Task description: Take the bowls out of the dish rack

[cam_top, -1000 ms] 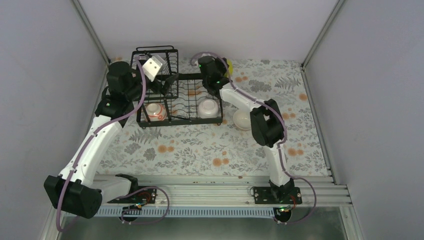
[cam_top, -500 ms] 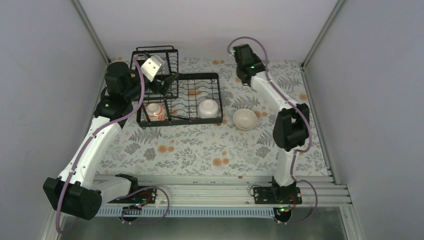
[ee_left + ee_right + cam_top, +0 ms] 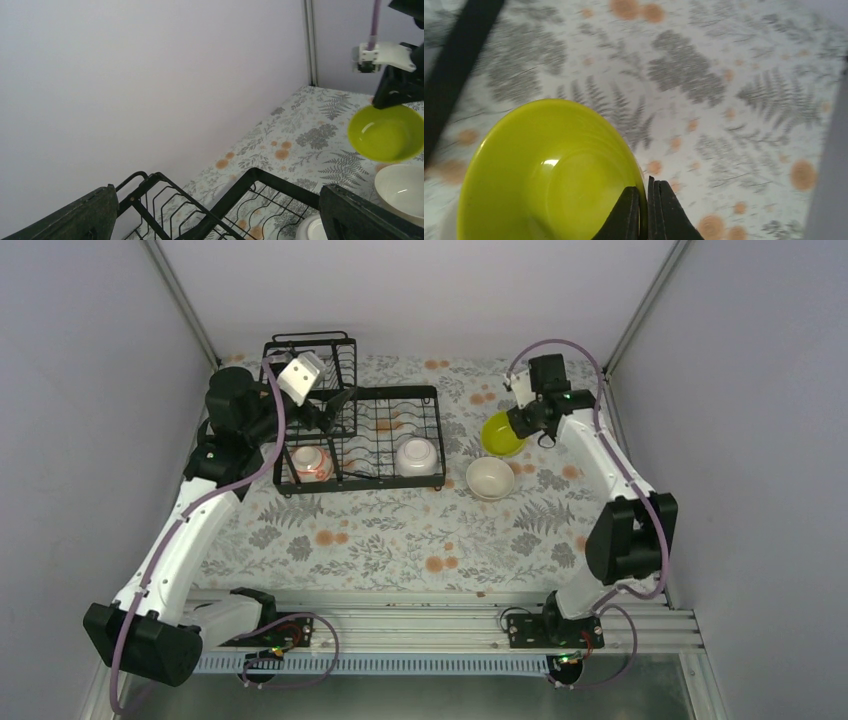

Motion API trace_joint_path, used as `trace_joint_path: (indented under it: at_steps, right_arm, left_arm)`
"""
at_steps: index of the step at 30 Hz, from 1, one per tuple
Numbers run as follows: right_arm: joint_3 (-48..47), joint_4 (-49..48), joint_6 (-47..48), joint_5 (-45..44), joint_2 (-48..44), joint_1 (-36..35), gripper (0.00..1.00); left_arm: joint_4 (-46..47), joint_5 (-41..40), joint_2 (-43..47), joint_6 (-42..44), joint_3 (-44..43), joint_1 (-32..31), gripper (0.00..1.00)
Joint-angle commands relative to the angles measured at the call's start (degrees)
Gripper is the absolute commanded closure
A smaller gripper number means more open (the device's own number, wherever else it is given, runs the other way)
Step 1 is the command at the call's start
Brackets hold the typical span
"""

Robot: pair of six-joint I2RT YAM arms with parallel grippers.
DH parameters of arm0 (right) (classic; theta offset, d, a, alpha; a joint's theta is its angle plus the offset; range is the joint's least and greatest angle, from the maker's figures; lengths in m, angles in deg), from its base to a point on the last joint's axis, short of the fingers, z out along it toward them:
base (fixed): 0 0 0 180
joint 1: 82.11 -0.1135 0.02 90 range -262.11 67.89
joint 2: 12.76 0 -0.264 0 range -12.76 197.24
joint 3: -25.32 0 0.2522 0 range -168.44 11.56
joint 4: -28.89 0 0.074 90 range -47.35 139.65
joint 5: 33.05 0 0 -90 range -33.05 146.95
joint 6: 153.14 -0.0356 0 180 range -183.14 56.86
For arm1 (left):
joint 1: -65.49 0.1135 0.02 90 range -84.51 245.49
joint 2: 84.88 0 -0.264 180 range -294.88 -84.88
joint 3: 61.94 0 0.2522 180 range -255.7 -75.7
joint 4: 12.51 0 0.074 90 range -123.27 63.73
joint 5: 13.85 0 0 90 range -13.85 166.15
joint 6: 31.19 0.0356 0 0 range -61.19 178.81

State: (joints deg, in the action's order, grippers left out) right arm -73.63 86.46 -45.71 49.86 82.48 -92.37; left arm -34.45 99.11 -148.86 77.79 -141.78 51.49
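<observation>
My right gripper (image 3: pixel 527 418) is shut on the rim of the yellow-green bowl (image 3: pixel 502 434) and holds it tilted above the mat, right of the black wire dish rack (image 3: pixel 400 391). The right wrist view shows the fingers (image 3: pixel 644 202) pinching the rim of this bowl (image 3: pixel 544 170). A plain white bowl (image 3: pixel 490 478) sits on the mat beside the rack. Another white bowl (image 3: pixel 418 455) and the red-patterned bowl (image 3: pixel 311 462) sit in the rack. My left gripper (image 3: pixel 333 405) is open and empty, hovering over the rack's left part (image 3: pixel 280 182).
The rack's taller basket section (image 3: pixel 312 355) stands at the back left. Grey walls close in the back and both sides. The floral mat (image 3: pixel 420 540) covers the table in front of the rack.
My right arm has swung from near the rack's back right corner to the right and towards me, carrying the green bowl away from the rack. The left arm has barely moved.
</observation>
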Motion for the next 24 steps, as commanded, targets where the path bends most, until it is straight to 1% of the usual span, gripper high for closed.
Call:
trace_joint_path:
  at_steps: [1,7,13,19,24]
  right_arm:
    - [5.25,2.11,-2.42,12.06,-6.65,-0.68,0.96]
    - [13.22,0.97,-2.33,15.97,-10.73,-0.69,0.96]
    - [19.8,-2.17,-2.23,21.75,-10.87,-0.68,0.96]
    - [21.31,-4.8,-2.66,24.13,-9.93,-0.68,0.96]
    - [20.75,-6.59,-2.83,22.96,-9.6,-0.59,0.96]
  left_arm:
    - [2.04,0.97,1.64,0.09,0.71,0.21,0.0]
    - [2.12,0.97,2.17,0.09,0.94,0.29,0.0]
    - [2.29,1.21,2.46,0.0,1.08,0.32,0.0]
    - [2.25,1.28,2.74,-0.09,1.2,0.53,0.0]
    - [2.84,1.13,3.18,-0.09,1.96,0.78,0.0]
